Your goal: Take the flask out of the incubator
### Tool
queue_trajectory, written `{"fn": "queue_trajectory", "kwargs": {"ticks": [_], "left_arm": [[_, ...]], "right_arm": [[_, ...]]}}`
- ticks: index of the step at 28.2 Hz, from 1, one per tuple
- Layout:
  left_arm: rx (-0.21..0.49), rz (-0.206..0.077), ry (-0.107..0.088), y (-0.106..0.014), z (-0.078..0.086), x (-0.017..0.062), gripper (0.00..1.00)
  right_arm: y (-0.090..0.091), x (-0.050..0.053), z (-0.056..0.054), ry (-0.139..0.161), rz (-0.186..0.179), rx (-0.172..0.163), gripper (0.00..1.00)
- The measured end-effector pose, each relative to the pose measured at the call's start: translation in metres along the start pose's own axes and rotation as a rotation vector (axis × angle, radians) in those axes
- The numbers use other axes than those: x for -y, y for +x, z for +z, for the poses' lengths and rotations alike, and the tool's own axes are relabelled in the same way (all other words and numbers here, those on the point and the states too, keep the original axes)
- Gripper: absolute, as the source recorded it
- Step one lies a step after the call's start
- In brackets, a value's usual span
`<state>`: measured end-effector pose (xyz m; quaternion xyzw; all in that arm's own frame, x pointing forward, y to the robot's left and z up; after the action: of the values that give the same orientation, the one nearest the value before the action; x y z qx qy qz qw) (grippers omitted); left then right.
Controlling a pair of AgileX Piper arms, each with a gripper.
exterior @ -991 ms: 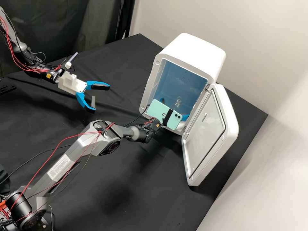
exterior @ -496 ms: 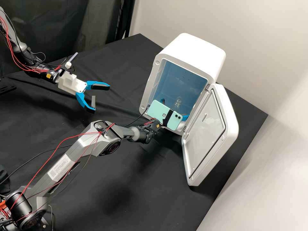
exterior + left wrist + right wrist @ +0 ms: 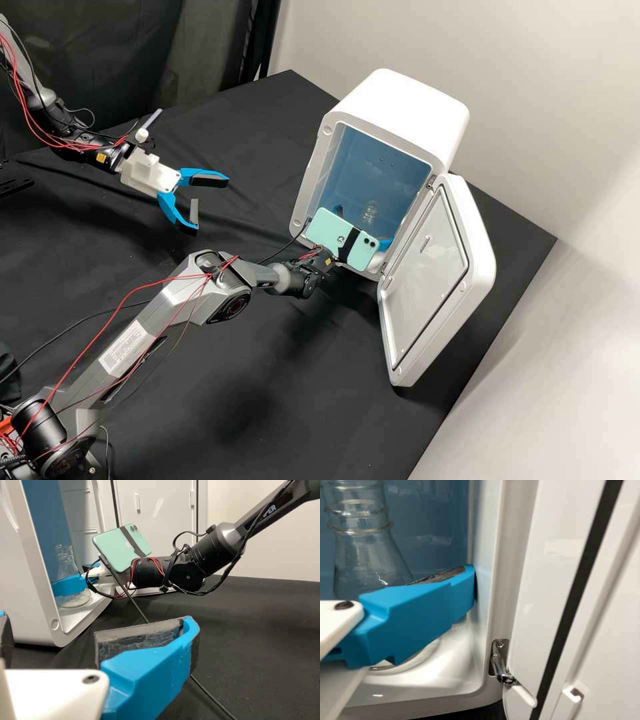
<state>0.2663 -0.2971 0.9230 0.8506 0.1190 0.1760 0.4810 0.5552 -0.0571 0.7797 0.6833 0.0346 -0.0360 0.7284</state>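
Flask (image 3: 369, 215) sits low inside incubator (image 3: 400, 107), door (image 3: 430, 283) open. Left gripper (image 3: 205, 200) hangs spread wide, well left. Left wrist: right gripper (image 3: 70, 586) in at flask's base. Right wrist: its finger is spread out to the side wall, not yet closed on the glass. Grasp step; next, close grip, pull straight out.

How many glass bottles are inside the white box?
1. The flask stands on the floor of the open incubator, near its front edge. A mint phone in front covers part of that floor in the high view, so another could hide there.
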Motion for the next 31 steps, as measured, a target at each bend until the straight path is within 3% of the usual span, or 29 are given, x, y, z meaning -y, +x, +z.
{"fn": "queue_trajectory", "kwargs": {"ticks": [31], "left_arm": [[0.002,0.011,0.004,0.0022,0.0000,-0.0035,1.00]], "right_arm": [[-0.0021,0.0025,0.0004,0.002,-0.010,0.007,0.00]]}}
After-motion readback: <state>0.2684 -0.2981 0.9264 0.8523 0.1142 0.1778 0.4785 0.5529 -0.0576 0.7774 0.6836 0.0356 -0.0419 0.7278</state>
